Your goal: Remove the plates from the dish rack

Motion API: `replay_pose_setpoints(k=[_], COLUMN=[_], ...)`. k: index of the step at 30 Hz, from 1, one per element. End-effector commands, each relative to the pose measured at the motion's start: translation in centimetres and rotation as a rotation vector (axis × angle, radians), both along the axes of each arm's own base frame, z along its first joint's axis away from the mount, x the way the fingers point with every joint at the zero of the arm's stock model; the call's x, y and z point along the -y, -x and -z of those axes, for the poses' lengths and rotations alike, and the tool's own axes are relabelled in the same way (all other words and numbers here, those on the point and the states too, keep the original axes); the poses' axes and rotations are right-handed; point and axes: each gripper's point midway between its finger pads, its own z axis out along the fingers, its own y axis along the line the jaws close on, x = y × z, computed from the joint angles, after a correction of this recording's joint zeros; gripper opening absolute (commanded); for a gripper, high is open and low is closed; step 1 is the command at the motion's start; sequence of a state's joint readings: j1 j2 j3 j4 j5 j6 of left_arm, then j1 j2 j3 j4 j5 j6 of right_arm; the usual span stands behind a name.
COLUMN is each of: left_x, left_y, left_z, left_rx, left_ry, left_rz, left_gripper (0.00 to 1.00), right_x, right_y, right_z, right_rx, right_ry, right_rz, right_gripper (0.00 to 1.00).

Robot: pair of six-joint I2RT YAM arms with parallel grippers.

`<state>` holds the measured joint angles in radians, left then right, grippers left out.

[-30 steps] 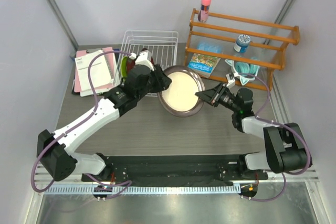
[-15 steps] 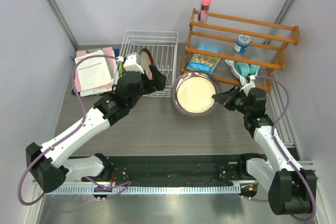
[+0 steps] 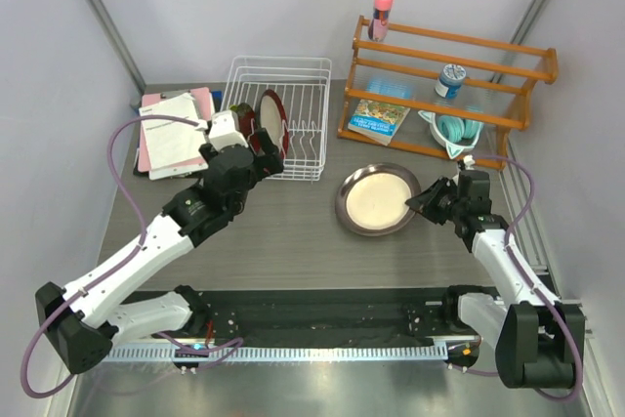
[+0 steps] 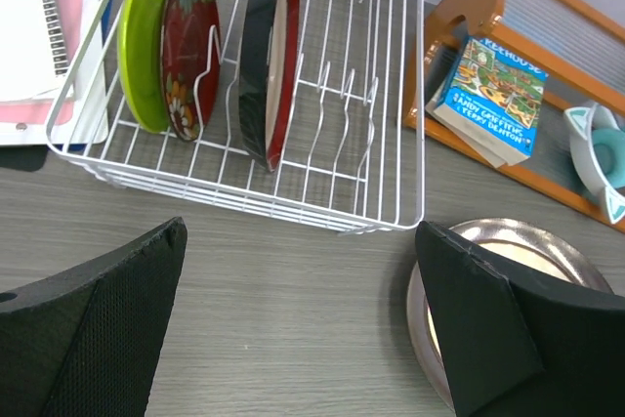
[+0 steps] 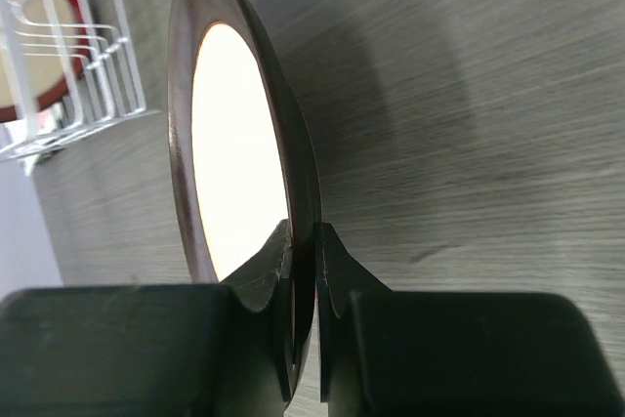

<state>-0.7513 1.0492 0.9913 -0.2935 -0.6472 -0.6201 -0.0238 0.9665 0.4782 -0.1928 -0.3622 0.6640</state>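
Grey-rimmed cream plate (image 3: 377, 200) at right of centre in the top view, pinched at its edge by the narrow right fingers (image 5: 270, 275), low over the table (image 3: 293, 233); touching or not, cannot tell. Thin grip on a smooth rim: possible slip, or hard drop if released too high. Left fingers (image 4: 107, 329) spread wide, empty, just before the dish rack (image 4: 256, 206), upper left. Dark-red-rimmed plate (image 4: 264, 65), red floral plate (image 4: 192, 46) and lime green plate (image 4: 142, 46) upright inside, close together; risk of catching a wire divider or knocking a neighbour.
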Motion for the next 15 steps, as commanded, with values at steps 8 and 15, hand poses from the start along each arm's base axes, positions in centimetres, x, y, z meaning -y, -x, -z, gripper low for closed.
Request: replay_pose_setpoints(k=[8, 15], left_x=[-0.8, -1.0], left_y=[-0.4, -0.4], left_z=[0.8, 1.8], left_rx=[-0.02, -0.051], left_ry=[-0.019, -0.034], left_rz=[-0.071, -0.087], left_gripper=[0.99, 0.99], right_x=[0.5, 1.6], right_y=[-1.5, -0.4], right_z=[0.7, 3.0], right_rx=[0.003, -0.094], right_ry=[0.018, 0.068], right_rz=[-0.003, 0.041], right_gripper=[0.01, 0.01])
